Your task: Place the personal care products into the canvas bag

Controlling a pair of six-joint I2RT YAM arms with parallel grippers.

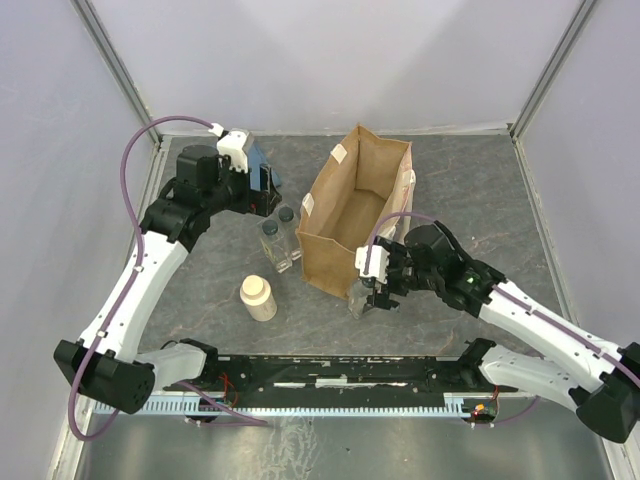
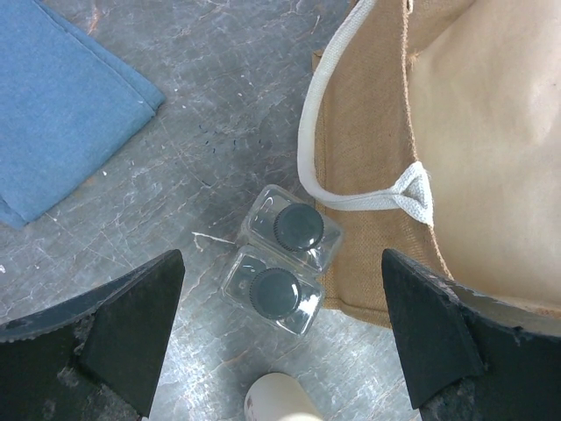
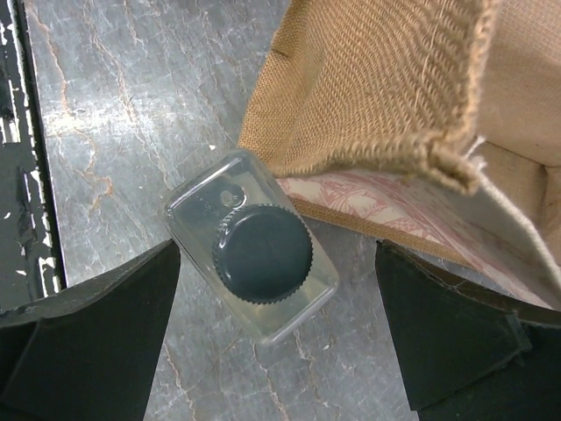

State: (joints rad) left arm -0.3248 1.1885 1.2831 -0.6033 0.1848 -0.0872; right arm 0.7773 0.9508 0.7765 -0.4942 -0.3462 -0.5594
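- Bottle [image 3: 254, 259] in question: the clear square one with the dark cap stands on the table just beside the near corner of the canvas bag [image 3: 368, 88], directly under my right gripper [image 3: 276, 263].
- My right fingers are spread wide, one on each side of it, touching nothing. I judge the grasp to be the step in hand.
- The bottle sits skewed to my fingers, so I want a small wrist turn first. Then I come straight down and close on its flat walls, below the cap.
- The bag's frayed corner lies close to my bag-side finger, and I must not snag it.
- The bag is about as tall as the bottle, so the lift has to clear the rim.
- My left gripper [image 2: 280, 263] hangs wide open and empty over two more clear bottles [image 2: 294, 226], which touch each other against the bag's wall. The cream bottle [image 1: 258, 297] stands near them.
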